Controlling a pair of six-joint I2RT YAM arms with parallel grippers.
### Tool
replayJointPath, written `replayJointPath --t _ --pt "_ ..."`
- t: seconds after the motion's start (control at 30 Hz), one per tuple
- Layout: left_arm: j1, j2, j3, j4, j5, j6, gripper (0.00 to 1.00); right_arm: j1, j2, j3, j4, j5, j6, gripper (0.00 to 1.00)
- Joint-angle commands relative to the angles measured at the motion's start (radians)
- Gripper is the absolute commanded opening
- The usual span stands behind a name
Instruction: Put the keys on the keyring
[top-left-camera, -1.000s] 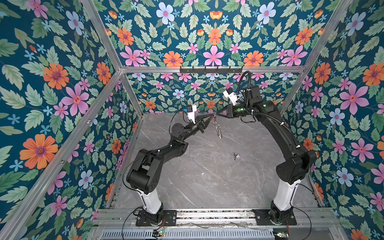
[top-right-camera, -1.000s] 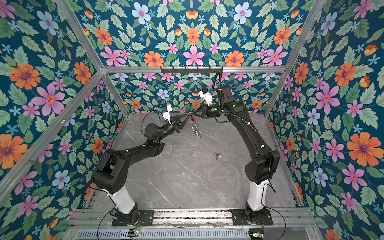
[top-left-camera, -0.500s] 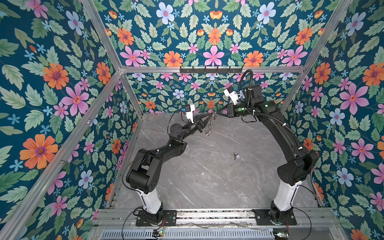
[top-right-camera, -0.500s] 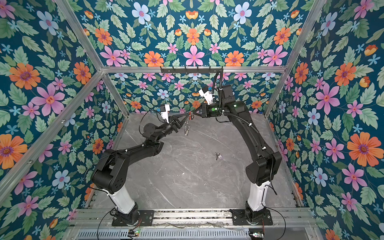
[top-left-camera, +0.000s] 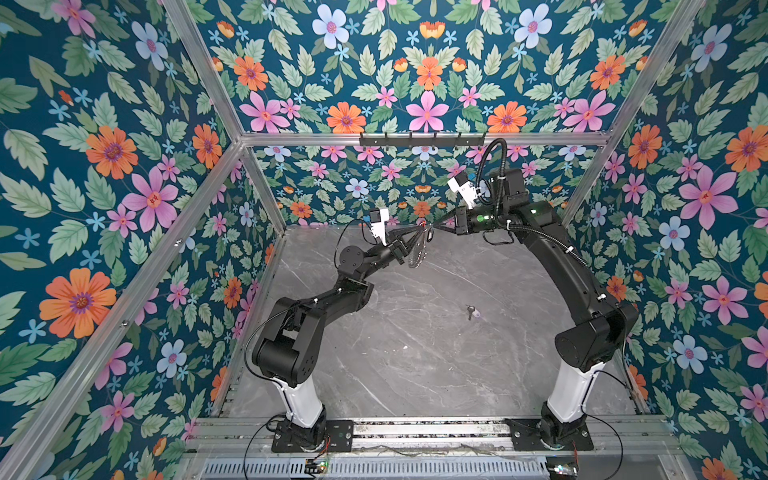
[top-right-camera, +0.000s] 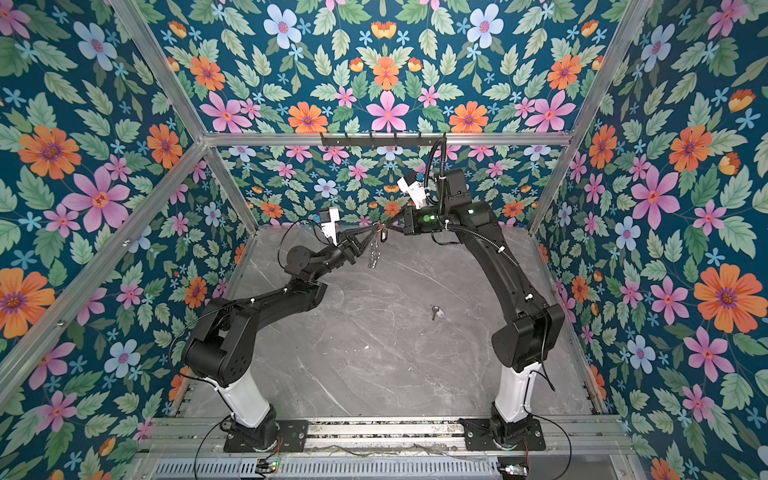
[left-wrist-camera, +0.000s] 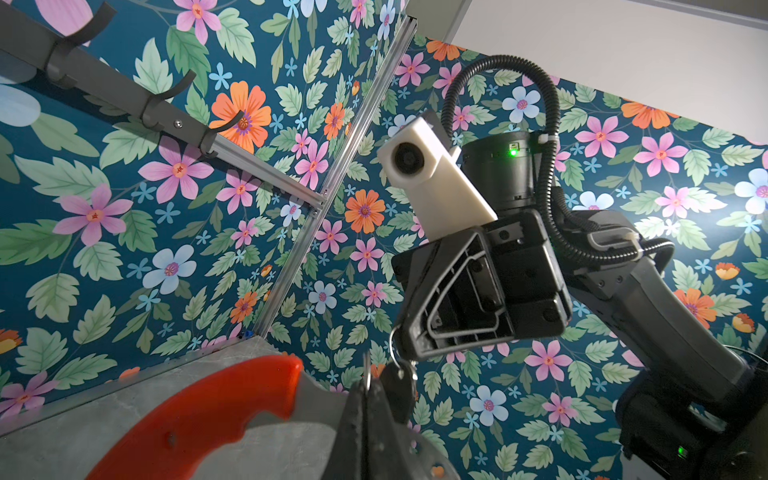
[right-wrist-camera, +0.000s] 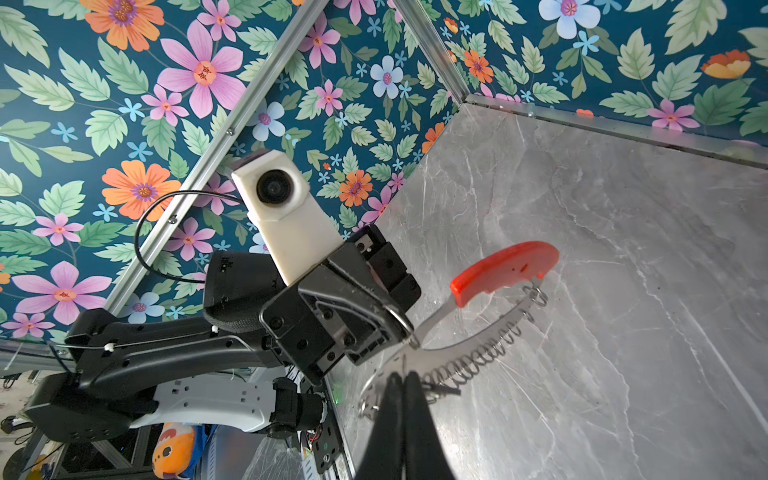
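Keyring (top-left-camera: 415, 251): lifted clear of the marble table (top-left-camera: 415, 365) and hanging between the two arms. Red plastic section (right-wrist-camera: 503, 266) is uppermost, with small silver rings (right-wrist-camera: 469, 361) strung along the wire.
Left gripper (right-wrist-camera: 407, 334): jaws closed on the keyring's flat metal band.
Right gripper (left-wrist-camera: 399, 353): jaws closed, tip at the keyring just beside the left grip. Whether it pinches the band or a small ring cannot be told.
Dark key head (top-right-camera: 384, 237): dangles at the keyring under the right tip; threaded or not is unclear.
Key (top-left-camera: 471, 310): silver, dark head, lavender tag. Lies flat on the table, well apart from the keyring, toward the right arm's base.
Progress: judged partway at most; this key is not yet picked up or threaded.
Hook rail (top-left-camera: 422, 139): on the back wall above the keyring, nothing hung on it.
Obstructions: nothing lies between keyring and key. Both grippers are occupied, so one would have to let go to fetch the key.
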Motion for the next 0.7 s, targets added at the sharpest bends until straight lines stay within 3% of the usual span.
replayJointPath --t 0.0,0.67 --pt "0.001 -0.001 0.011 0.052 0.009 -0.009 0.0 0.006 0.013 0.025 0.017 -0.028 0.003 0.0" --pt "0.001 -0.006 -0.006 0.105 -0.012 -0.015 0.0 0.014 0.086 0.102 -0.035 0.04 0.064 0.0"
